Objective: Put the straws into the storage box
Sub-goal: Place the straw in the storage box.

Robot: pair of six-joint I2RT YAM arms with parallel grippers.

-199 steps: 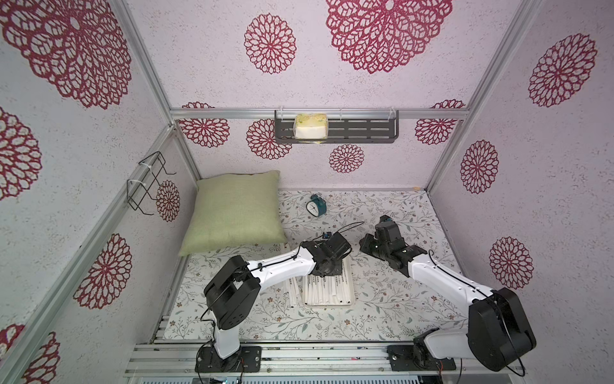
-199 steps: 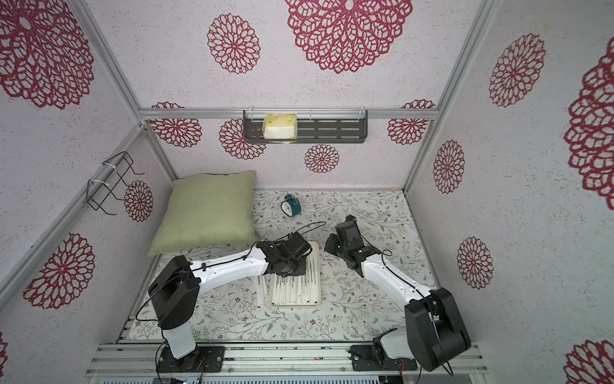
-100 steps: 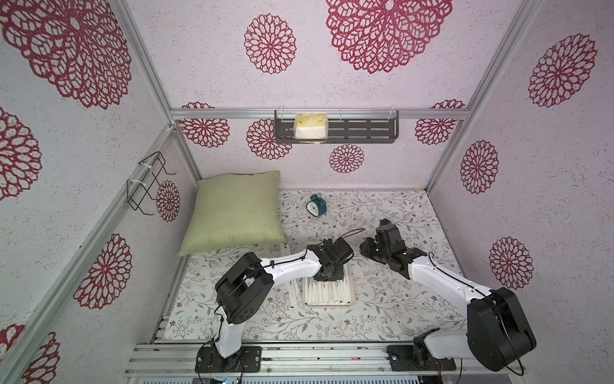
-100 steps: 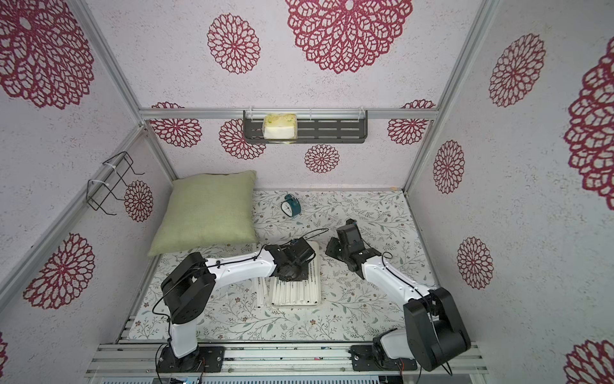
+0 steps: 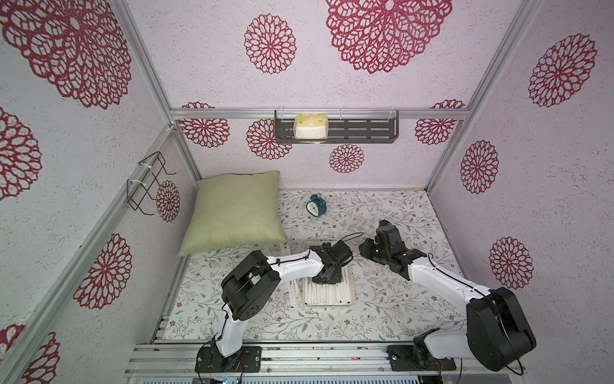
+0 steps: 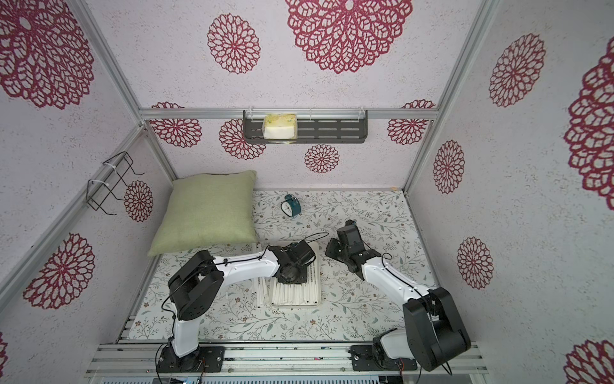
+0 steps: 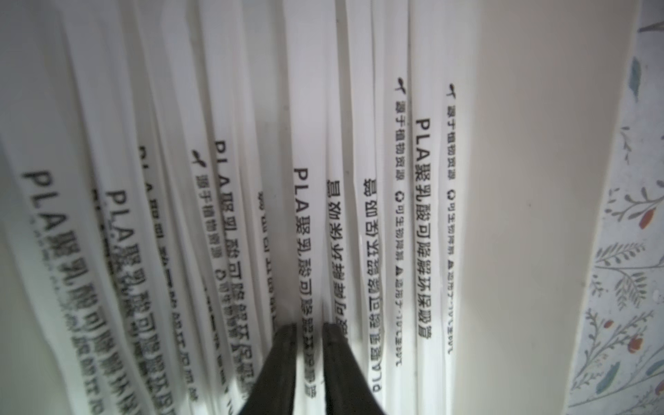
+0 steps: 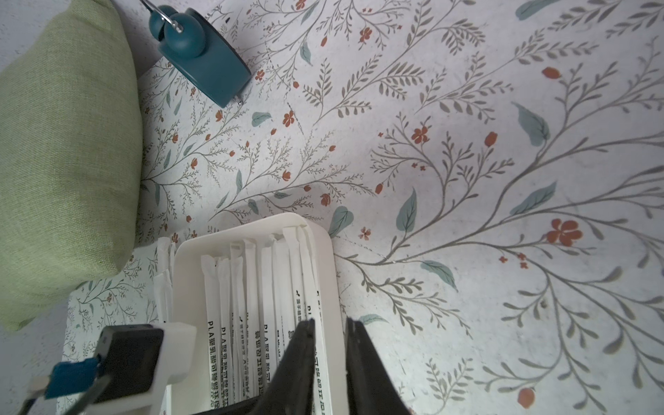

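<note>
Table: a floral-print table (image 5: pixel 382 299) inside flower-papered walls, with a green pillow (image 5: pixel 236 212) and a teal alarm clock (image 5: pixel 315 206) well beyond both my grippers.
Change: a second ago my left gripper (image 7: pixel 309 327) was pressed together. Now its jaws have eased a narrow gap apart, and my left elbow has swung in closer to the box.
Left gripper: low over the packed straws (image 7: pixel 301 215). One straw runs straight through the gap, and I cannot tell whether the jaws are still pinching it or have let go.
Meaning: I read this as a release, one more straw laid in line with the rest.
Right gripper: my right gripper (image 8: pixel 330 323) hangs above the box's side rim, jaws slightly apart and holding nothing.
Storage box: the storage box (image 8: pixel 328 280) lies directly under my left gripper, with straws side by side across most of its floor.
Left to do: a few loose straws (image 5: pixel 292 292) lie on the table just outside the box wall, on my left arm's side.
Edges: the rim is low, but the loose straws lie tight against it and would be awkward to pinch.
Room: there is bare table behind my right gripper, and the two grippers are near each other over the box.
</note>
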